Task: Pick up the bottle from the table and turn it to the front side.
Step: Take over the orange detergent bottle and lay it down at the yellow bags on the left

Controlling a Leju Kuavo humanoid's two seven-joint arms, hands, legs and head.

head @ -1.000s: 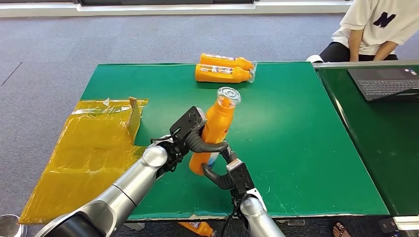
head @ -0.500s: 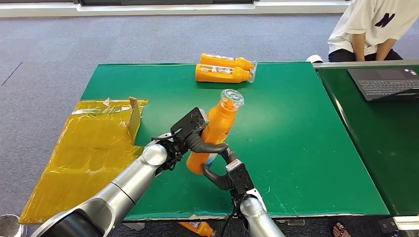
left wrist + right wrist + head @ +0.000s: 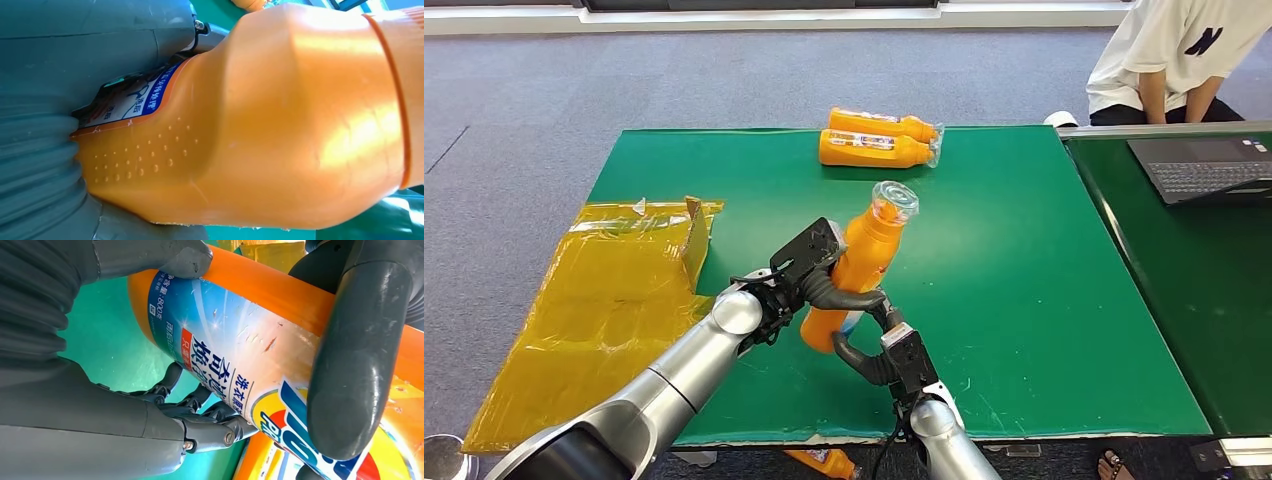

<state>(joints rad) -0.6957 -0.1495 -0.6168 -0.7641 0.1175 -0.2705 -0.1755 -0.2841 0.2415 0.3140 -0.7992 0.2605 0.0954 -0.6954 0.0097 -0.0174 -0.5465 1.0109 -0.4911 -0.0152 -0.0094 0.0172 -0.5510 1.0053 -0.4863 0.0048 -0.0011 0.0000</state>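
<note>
Head view: the left hand (image 3: 816,268) is wrapped around the middle of the orange detergent bottle (image 3: 856,272), which is lifted clear of the green table (image 3: 1044,260) near its front edge and leans with its clear cap (image 3: 893,200) pointing up and away from the robot. The right hand (image 3: 876,352) sits at the right side of the bottle's lower part. In the right wrist view its thumb (image 3: 150,257) presses the base end while the fingers (image 3: 200,412) curl in below, apart from the plastic, so it looks like a steadying touch rather than a full hold.

The step in hand appears to be the turn. The printed front label (image 3: 235,375) faces the right wrist camera, while the left wrist view shows the dimpled orange side (image 3: 150,155). To do it well, roll the bottle about its long axis with the left wrist and let the right hand guide the base. The plastic looks smooth, so the grip should stay firm and the turn slow, and the bottle should stay above the table in case it slips.
</note>
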